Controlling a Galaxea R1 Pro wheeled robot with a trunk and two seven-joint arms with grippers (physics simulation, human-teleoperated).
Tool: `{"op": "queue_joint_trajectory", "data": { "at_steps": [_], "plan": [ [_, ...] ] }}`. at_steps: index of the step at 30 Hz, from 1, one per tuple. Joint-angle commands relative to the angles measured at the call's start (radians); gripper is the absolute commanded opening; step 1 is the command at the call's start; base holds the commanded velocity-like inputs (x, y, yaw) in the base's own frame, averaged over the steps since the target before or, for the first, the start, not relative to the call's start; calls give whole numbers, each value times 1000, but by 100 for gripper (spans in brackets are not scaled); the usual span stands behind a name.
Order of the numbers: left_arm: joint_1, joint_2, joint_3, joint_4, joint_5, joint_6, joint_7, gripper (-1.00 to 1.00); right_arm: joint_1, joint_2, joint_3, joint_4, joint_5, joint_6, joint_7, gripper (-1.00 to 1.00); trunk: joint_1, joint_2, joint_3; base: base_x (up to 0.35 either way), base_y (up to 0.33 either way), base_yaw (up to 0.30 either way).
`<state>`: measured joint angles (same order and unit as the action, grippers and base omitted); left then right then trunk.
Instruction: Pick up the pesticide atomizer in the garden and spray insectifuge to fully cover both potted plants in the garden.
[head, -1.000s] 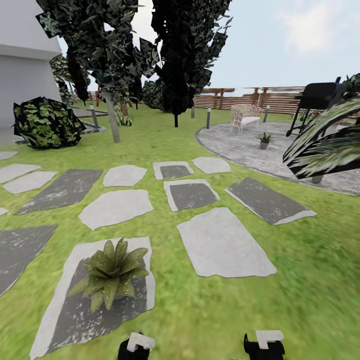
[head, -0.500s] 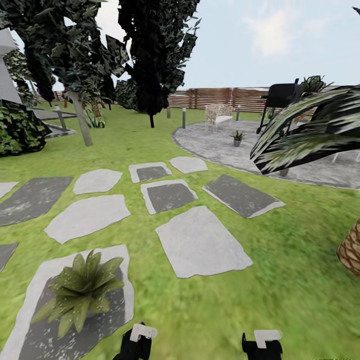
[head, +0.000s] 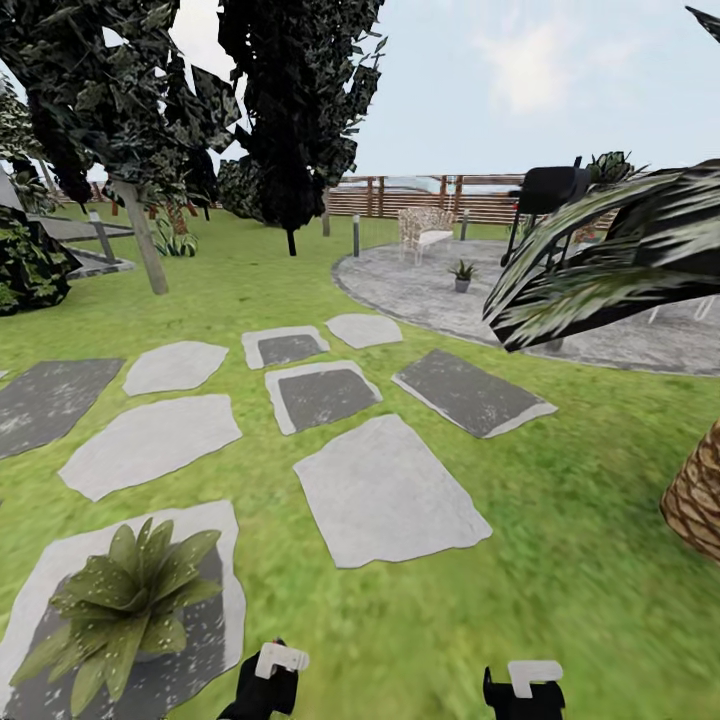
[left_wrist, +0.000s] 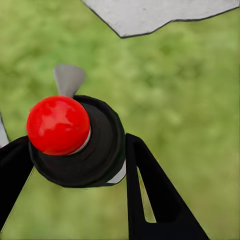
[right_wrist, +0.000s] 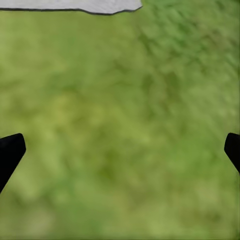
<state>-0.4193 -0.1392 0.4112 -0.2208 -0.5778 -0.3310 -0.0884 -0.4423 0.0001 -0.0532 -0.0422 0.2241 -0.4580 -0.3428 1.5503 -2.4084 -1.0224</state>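
In the left wrist view the pesticide atomizer (left_wrist: 75, 137), a black cylinder with a red tip, sits between the fingers of my left gripper (left_wrist: 75, 165), which is shut on it above grass. In the head view the left gripper (head: 268, 685) is at the bottom edge. One potted plant (head: 120, 600), a green rosette, stands on a dark stepping stone just left of it. The other potted plant (head: 461, 272) stands far off on the round grey patio (head: 420, 290). My right gripper (right_wrist: 120, 150) is open over bare lawn, and appears in the head view as right gripper (head: 525, 690).
Grey stepping stones (head: 385, 490) cross the lawn ahead. A scaly palm trunk (head: 695, 500) and big striped leaves (head: 610, 260) crowd the right side. A black grill (head: 545, 190) and a wicker chair (head: 425, 228) stand on the patio, with a wooden fence (head: 420, 195) behind it. Dark trees (head: 290, 110) rise at the left.
The whole picture has slid left and down as the camera turned right. The near plant now sits lower left and the palm trunk has come into view. Both grippers hold their pose.
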Motion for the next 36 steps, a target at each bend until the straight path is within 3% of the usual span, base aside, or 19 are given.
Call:
{"op": "queue_joint_trajectory", "data": {
  "at_steps": [1,13,17,18,21,24,26,36],
  "plan": [
    [-1,0,9,-7,-4,-2,-7,-100,-1,-2,-5,1,9,-2,-4,100,4,-8,-4,0,0,0],
    [-14,-3,15,-68,-1,1,-4,-100,-1,0,-5,-11,7,-53,-4,100,50,-92,-42,0,0,0],
    [-8,-2,15,-91,-1,0,-3,-100,-1,-1,-5,-3,7,-76,-5,100,52,-93,-57,0,0,0],
    [-5,-1,17,-141,-1,0,-3,-100,0,-3,-5,-1,9,-196,-5,100,52,-93,-61,0,0,0],
    [-4,-2,13,-148,-2,-1,-4,-100,-1,-7,-10,-26,8,-196,-9,100,52,-93,-61,0,0,0],
    [-13,-4,8,-156,-3,-1,-4,-100,-1,-15,-11,-167,7,-191,-8,100,52,-93,-61,0,0,0],
    [-26,-5,9,-157,-2,0,-3,-100,-1,-16,-10,-208,6,-191,-7,100,52,-93,-61,0,0,0],
    [-38,-4,15,-150,-2,0,-3,-100,-1,-14,-6,-160,7,-191,-7,100,52,-93,-61,98,-6,0]
  ]
}}
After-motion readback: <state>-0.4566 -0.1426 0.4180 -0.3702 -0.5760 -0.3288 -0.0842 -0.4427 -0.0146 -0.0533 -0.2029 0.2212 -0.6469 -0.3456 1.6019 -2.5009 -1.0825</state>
